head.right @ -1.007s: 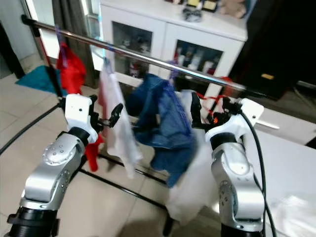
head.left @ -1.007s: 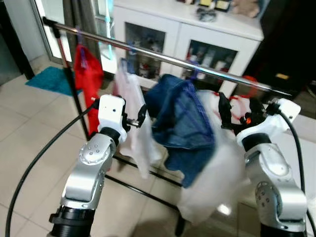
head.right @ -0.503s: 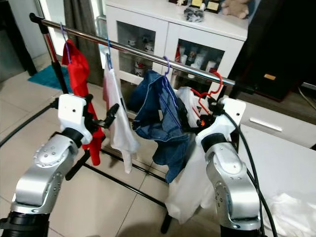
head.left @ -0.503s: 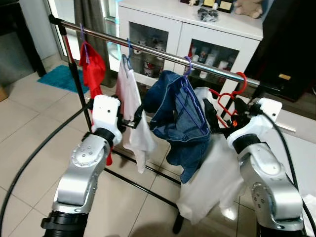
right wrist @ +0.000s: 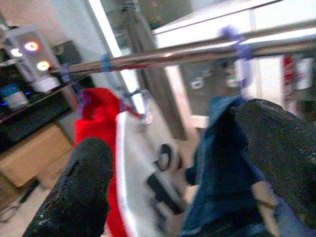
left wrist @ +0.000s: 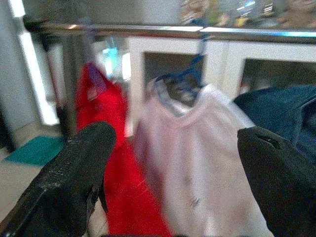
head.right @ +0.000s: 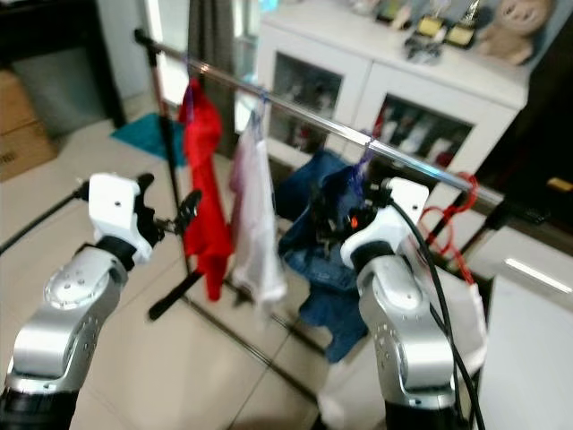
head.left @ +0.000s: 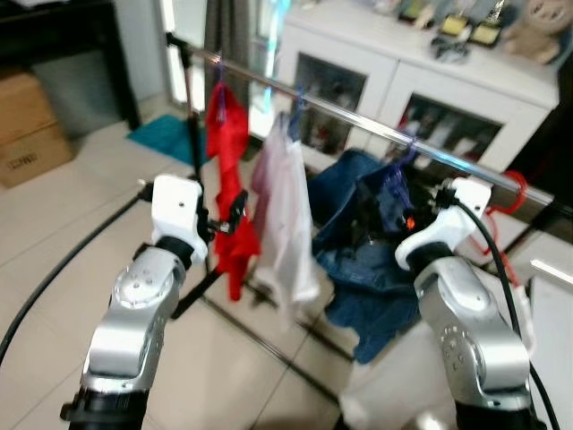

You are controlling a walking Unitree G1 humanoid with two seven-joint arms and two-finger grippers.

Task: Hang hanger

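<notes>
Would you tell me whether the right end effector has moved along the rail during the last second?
Yes. The right end effector has shifted left along the rail, away from the red hanger, and is now in front of the jeans.

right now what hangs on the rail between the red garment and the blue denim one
A white shirt on a blue hanger hangs between the red garment and the blue denim garment, seen in both eye views.

The cardboard box (head.left: 31,121) at the left carries a small dark printed mark on its side, but it is too blurred to read. No other writing, label or number is legible anywhere.
</notes>
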